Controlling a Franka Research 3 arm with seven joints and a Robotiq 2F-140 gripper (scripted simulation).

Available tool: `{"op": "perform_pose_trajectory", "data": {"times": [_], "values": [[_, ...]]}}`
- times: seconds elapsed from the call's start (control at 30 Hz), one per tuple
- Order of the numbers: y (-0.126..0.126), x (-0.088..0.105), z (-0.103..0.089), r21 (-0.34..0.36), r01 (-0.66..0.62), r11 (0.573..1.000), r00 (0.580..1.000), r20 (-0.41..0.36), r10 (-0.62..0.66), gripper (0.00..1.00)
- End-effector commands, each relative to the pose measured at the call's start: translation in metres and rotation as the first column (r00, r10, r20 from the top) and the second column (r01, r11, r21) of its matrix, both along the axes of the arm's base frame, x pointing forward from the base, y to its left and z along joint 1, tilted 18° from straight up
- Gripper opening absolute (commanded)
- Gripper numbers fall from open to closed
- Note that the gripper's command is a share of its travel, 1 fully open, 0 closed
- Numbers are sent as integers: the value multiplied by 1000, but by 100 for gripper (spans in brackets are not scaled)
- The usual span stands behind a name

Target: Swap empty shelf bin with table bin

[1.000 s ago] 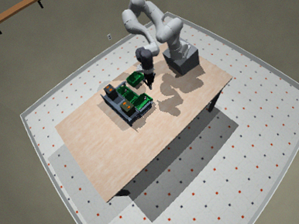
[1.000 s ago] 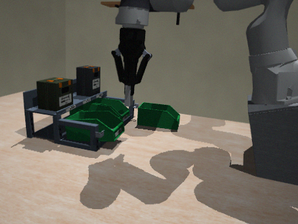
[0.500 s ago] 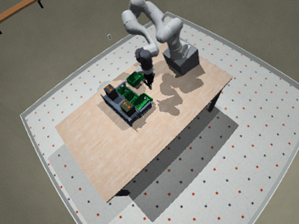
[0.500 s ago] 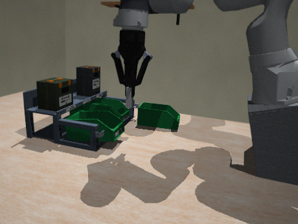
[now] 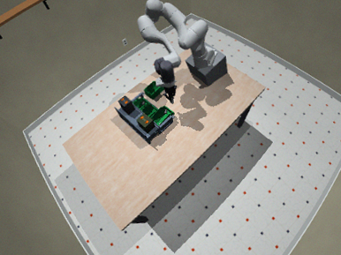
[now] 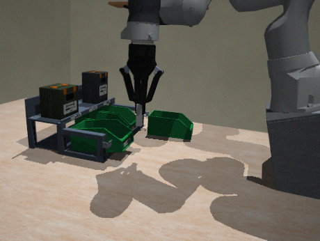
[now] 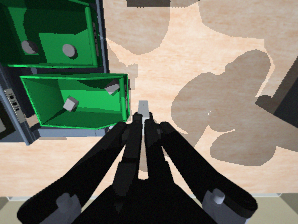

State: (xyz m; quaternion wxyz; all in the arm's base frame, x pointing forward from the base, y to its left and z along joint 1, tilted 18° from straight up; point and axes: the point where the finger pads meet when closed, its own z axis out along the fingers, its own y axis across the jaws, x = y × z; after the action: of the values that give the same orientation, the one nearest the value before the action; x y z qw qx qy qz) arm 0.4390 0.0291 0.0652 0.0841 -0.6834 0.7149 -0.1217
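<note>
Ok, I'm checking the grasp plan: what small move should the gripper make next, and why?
Probably open the fingers: the gripper is shut on nothing, with its tips beside the wall of a green bin, so it cannot grip yet.
</note>
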Motion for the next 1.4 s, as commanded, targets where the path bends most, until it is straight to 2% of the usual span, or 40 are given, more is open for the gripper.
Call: {"op": "perform_pose_trajectory", "data": {"times": [0.0,1.37], "values": [[1,7,-6,6,5,1000,1000,14,-5,0],[-2,24,-62,6,5,1000,1000,14,-5,0]]}}
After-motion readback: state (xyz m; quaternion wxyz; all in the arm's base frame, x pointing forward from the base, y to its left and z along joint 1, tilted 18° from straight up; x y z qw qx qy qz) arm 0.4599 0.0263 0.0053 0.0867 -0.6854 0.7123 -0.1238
